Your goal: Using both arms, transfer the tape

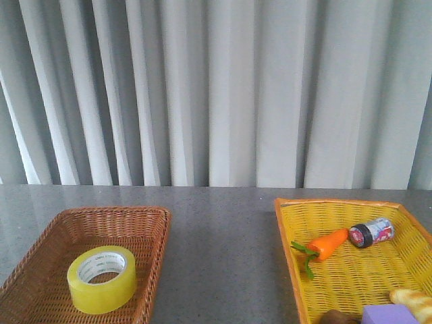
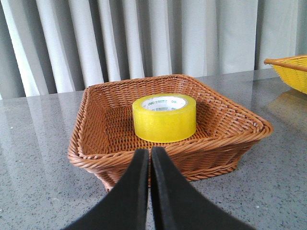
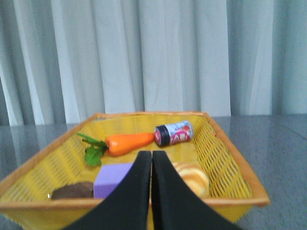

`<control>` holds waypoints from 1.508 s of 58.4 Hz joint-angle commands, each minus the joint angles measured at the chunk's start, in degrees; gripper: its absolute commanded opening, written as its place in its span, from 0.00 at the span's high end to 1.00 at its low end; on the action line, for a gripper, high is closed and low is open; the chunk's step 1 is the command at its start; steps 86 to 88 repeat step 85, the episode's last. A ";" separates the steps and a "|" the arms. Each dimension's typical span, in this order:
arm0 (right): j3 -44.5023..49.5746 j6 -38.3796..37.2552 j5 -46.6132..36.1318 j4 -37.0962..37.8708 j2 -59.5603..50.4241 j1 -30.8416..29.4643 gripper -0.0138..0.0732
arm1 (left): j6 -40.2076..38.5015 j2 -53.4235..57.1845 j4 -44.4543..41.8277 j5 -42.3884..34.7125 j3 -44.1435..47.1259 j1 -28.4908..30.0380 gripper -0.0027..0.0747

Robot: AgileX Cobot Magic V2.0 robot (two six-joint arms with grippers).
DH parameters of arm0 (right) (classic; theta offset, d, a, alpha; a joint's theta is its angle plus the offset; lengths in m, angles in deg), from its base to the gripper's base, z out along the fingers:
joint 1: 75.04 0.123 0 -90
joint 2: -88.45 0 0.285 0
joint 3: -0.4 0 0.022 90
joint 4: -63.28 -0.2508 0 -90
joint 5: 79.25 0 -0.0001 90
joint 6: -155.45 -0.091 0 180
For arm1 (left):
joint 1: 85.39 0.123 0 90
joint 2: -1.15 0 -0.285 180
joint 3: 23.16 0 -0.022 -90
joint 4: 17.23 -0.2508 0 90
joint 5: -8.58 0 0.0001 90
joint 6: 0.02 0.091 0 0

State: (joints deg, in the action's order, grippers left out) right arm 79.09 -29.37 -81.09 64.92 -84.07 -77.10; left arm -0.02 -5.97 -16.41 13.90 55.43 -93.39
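Note:
The yellow tape (image 1: 101, 279) lies flat in the brown wicker basket (image 1: 150, 214) at the front left of the table. In the left wrist view the tape (image 2: 164, 118) sits inside that basket (image 2: 81, 143), beyond my left gripper (image 2: 150, 154), which is shut with nothing between its fingers and stays outside the basket's near rim. My right gripper (image 3: 151, 156) is shut and empty too, held at the near edge of the yellow basket (image 3: 235, 160). Neither arm shows in the front view.
The yellow basket (image 1: 287, 233) at the front right holds a toy carrot (image 1: 325, 244), a small dark-lidded jar (image 1: 370, 233), a purple block (image 1: 389, 314), a bread piece (image 1: 413, 301) and a brown lump (image 1: 335, 317). Grey curtains hang behind the grey table (image 1: 223, 236).

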 commanded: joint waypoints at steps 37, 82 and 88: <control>0.31 2.78 5.67 -1.14 -0.91 -0.41 0.85 | -0.40 0.89 0.60 -4.19 -0.42 0.01 0.97; 0.31 2.84 5.66 -1.19 -0.91 -0.36 0.85 | -0.40 0.89 0.60 -4.19 -0.42 0.01 0.97; 0.31 2.84 5.66 -1.19 -0.91 -0.36 0.85 | -0.40 0.89 0.60 -4.19 -0.42 0.01 0.97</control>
